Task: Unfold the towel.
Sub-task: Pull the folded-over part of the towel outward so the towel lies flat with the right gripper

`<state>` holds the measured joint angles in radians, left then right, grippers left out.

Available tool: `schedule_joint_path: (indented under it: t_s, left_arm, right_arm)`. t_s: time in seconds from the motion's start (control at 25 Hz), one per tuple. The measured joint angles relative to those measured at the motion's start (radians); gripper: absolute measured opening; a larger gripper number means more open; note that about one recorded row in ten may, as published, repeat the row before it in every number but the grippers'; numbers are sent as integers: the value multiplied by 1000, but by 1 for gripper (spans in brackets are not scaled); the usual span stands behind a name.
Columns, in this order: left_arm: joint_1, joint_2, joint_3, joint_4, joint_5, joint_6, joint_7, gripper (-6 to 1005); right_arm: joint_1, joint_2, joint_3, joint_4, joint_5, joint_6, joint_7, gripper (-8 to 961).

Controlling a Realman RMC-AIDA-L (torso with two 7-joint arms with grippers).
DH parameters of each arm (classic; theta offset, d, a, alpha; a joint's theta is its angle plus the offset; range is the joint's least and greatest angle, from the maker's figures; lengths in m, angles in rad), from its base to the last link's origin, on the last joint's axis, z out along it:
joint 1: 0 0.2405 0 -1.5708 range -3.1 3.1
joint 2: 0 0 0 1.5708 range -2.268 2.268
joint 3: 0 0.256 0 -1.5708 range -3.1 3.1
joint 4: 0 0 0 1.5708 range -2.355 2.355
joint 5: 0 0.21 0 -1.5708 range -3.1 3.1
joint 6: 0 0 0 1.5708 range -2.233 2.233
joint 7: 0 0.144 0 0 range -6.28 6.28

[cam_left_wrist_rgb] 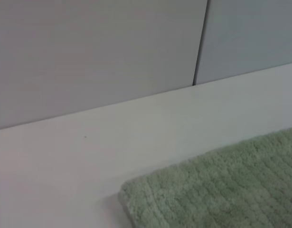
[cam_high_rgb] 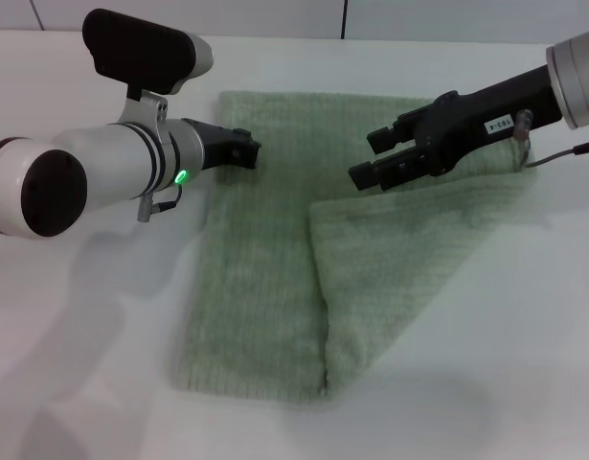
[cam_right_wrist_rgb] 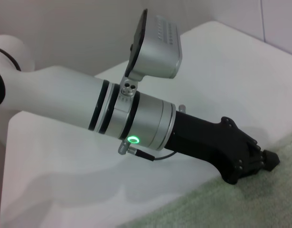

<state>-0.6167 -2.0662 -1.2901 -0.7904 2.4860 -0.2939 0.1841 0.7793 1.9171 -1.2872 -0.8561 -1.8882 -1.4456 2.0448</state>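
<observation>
The large pale sage-green terry towel (cam_high_rgb: 265,287) lies on the white table (cam_high_rgb: 486,383), spread from near the far edge toward the near edge, roughly at the middle of the table. It is partly folded: a flap on the right side is turned over onto the rest, with a slanted fold edge running down to the near right corner of the cloth, where two layers show one on top of the other. The left part of the towel lies flat in a single layer.

The left gripper (cam_high_rgb: 248,149) sits low at the far left corner of the towel, with its black fingers drawn together at the cloth edge; in the right wrist view the left gripper (cam_right_wrist_rgb: 269,159) tip rests on the green terry, and whether cloth is pinched between the fingers cannot be told. The left wrist view shows only a rounded corner of the towel (cam_left_wrist_rgb: 221,190) on the table (cam_left_wrist_rgb: 89,156) before a grey wall (cam_left_wrist_rgb: 98,52).

The right gripper (cam_high_rgb: 373,156) hovers over the far right part of the towel, above the folded flap, its two black fingers spread apart and holding nothing.
</observation>
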Motion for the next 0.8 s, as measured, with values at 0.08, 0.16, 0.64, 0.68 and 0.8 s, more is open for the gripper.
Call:
schedule_joint_path:
  t_s: [0.08,0.16,0.64,0.68,0.8]
  left_arm:
    - [0,0,0,0,-1,-1,0,-1]
    - [0,0,0,0,-1,-1,0,-1]
    - [2,0,0,0,-4,-4,0,-1]
    - [2,0,0,-1,-4,-5,0,-1]
    - [2,0,0,-2,-4,-5,0,-1]
  right_arm:
    - [12,0,0,1,-17,-6,13,714]
    - [19,0,0,2,-25,-9,18,714]
    - [69,20,-3,34,-141,-1,37,714]
    - [71,27,-3,34,-150,10,34,715]
    - [74,39,-5,35,-170,33,30,715]
